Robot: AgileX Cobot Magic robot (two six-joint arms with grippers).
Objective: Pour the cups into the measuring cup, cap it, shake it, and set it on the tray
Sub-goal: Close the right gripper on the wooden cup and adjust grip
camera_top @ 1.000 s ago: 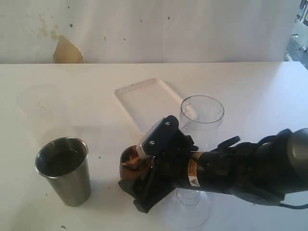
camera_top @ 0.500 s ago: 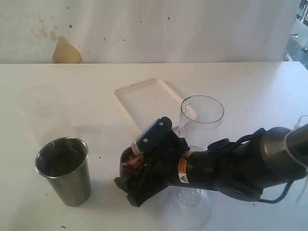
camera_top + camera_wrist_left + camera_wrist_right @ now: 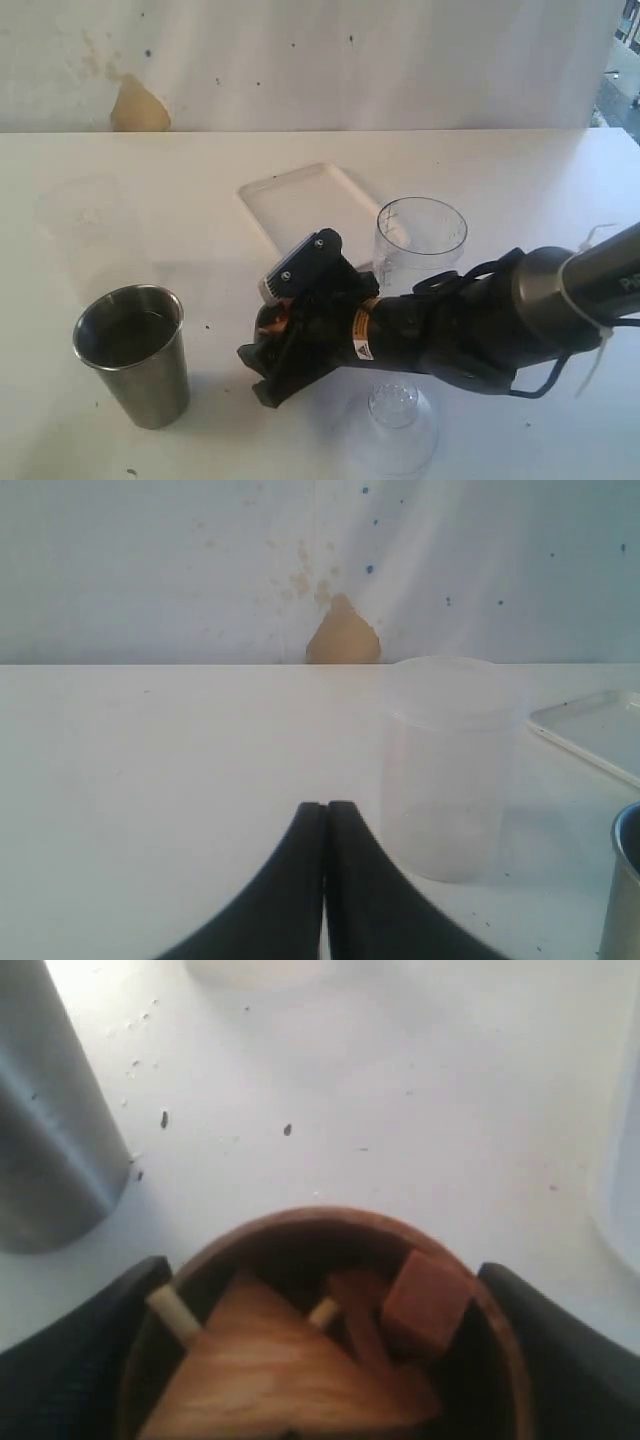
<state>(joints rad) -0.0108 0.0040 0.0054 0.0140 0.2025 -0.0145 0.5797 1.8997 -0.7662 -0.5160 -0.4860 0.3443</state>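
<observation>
Open gap between steel tumbler (image 3: 132, 352), wooden cup (image 3: 320, 1225).

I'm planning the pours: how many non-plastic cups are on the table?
2. The steel tumbler stands on the left; the wooden cup, holding wooden pieces, sits between the right gripper's jaws, left of the measuring cup. The arm could hide others.

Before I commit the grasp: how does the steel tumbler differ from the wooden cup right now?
The steel tumbler is grey metal, tall and tapered; the wooden cup is brown, rounded and shorter. The wooden cup holds wooden blocks; the steel tumbler's inside looks dark, contents unclear. The right gripper brackets the wooden cup; the steel tumbler stands free. Both stand upright on the table.
</observation>
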